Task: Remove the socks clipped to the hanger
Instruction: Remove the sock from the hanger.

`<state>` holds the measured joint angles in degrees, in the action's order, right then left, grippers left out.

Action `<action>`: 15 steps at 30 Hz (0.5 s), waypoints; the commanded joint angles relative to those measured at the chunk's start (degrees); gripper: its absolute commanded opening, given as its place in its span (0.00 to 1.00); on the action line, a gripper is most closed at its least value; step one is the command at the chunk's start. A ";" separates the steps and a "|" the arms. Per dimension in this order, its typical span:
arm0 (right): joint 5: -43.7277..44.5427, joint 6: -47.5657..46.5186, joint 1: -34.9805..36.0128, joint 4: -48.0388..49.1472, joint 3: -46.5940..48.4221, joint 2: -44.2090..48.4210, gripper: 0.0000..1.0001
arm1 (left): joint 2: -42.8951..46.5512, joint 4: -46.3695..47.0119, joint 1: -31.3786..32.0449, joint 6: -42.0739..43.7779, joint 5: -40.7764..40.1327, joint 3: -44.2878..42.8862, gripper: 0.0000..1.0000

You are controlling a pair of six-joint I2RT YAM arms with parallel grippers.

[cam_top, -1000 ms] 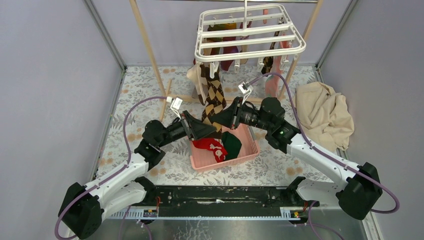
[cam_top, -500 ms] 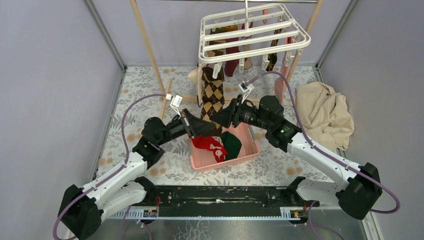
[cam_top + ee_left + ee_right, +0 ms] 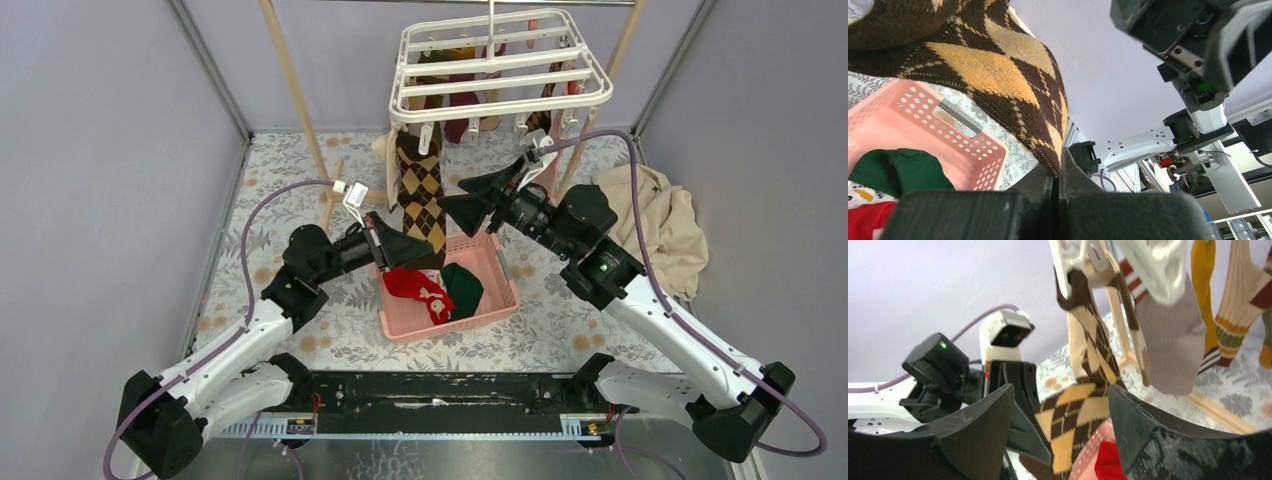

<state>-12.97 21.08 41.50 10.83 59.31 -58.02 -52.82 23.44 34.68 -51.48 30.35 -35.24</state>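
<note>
The white hanger (image 3: pixel 500 102) hangs at the back with several socks clipped under it. A brown-tan argyle sock (image 3: pixel 421 195) hangs from a front clip (image 3: pixel 1068 262) and reaches down over the pink basket (image 3: pixel 450 322). My left gripper (image 3: pixel 430 257) is shut on that sock's lower tip; in the left wrist view the fabric (image 3: pixel 998 70) runs down into the closed jaws (image 3: pixel 1058 174). My right gripper (image 3: pixel 452 197) is open, raised to the right of the sock at mid height, with nothing in it. In the right wrist view the argyle sock (image 3: pixel 1083 405) shows beyond the gap between the fingers (image 3: pixel 1060 407).
A red sock (image 3: pixel 415 288) and a green sock (image 3: pixel 465 283) lie in the basket. A beige cloth (image 3: pixel 650 220) is heaped at the right. A wooden rail frame (image 3: pixel 300 110) carries the hanger. A grey-brown sock (image 3: pixel 1173 340) and a striped sock (image 3: pixel 1243 305) hang nearby.
My left gripper has shut on the argyle sock's tip. My right gripper has let go, opened, and risen up and right toward the hanger, which swayed.
</note>
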 commanded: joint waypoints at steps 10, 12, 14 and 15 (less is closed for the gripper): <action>-0.08 2.60 -0.23 11.58 14.52 -11.48 0.70 | 1.58 -5.81 0.30 1.10 5.06 -4.70 0.00; 2.06 2.50 -0.26 10.44 16.12 -12.78 0.69 | 1.95 -6.38 0.24 1.12 5.31 -4.75 0.00; 3.32 2.02 -0.27 10.27 16.93 -13.60 0.69 | 2.33 -6.94 0.30 1.20 5.50 -4.91 0.00; 3.95 1.82 -0.27 10.28 17.19 -13.83 0.69 | 2.53 -7.18 0.28 1.28 5.63 -5.01 0.00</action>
<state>-12.43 22.92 41.50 18.31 72.42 -71.40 -51.77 17.50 34.72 -51.46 34.13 -37.93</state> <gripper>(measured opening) 0.694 0.022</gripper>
